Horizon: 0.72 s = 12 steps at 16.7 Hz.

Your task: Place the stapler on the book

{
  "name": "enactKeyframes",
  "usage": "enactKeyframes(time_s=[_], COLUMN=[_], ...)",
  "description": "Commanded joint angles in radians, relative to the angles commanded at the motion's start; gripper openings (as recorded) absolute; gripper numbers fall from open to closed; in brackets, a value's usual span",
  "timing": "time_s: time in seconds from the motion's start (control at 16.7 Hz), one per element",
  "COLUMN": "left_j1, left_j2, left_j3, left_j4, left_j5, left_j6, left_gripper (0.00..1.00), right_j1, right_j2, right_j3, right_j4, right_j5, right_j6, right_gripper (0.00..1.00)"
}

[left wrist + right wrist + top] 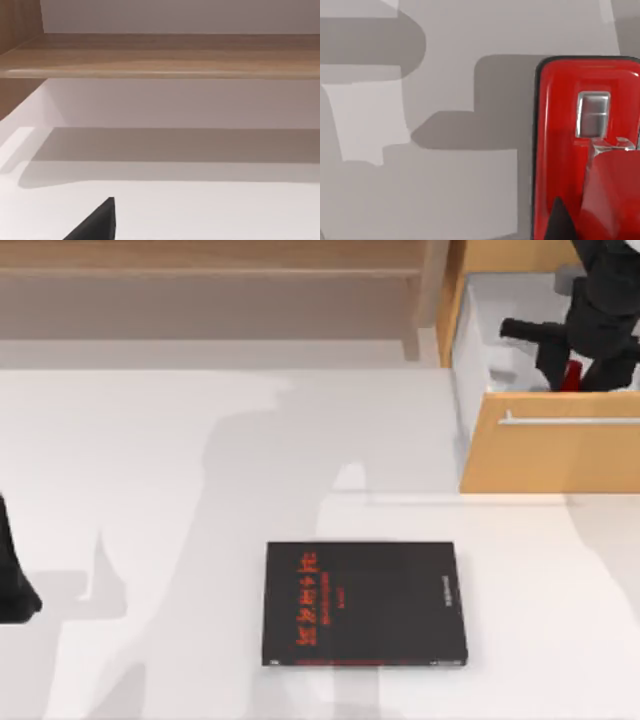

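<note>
Top view places the book [364, 604] flat on the white desk [150, 490], toward the near edge and a little right of the middle, with nothing resting on its black cover. The stapler [572, 375] is seen as a small red patch inside the open wooden drawer [550, 450] at the far right, well apart from the book. So the placing is judged not yet done: the stapler is still in the drawer, and the lift, the carry across the desk and the setting down on the cover all remain.

The right end effector [575, 370] is held down inside the drawer, directly over the stapler, its dark body covering most of the red. In the right wrist view the stapler [587, 150] is seen very close, with its glossy top and a metal plate facing the camera, and a dark fingertip [562, 222] is seen against its red body. Whether the fingers are closed on the stapler or only resting beside it cannot be told, so a grasp is not confirmed.

The left end effector [15, 585] is parked at the left edge of the desk, far from both things; in the left wrist view a dark tip [97, 222] is shown over bare desk, and its state cannot be told.
</note>
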Motion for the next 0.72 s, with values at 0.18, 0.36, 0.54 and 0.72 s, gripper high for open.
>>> enactKeyframes(time_s=[0.18,0.36,0.54,0.72], left_j1=[0.0,0.0,0.0,0.0], left_j2=[0.0,0.0,0.0,0.0], left_j3=[0.0,0.0,0.0,0.0], left_j4=[0.0,0.0,0.0,0.0], left_j5=[0.0,0.0,0.0,0.0], left_j6=[0.0,0.0,0.0,0.0], left_gripper=[1.0,1.0,1.0,1.0], right_j1=[0.004,0.027,0.085,0.174], right_j2=[-0.083,-0.181,-0.28,-0.36], right_j3=[-0.039,-0.068,-0.094,-0.126], right_j4=[-0.004,0.014,0.05,0.089], right_j5=[-0.006,-0.015,-0.026,-0.034], right_j6=[0.06,0.144,0.236,0.316], right_gripper=[0.0,0.0,0.0,0.0])
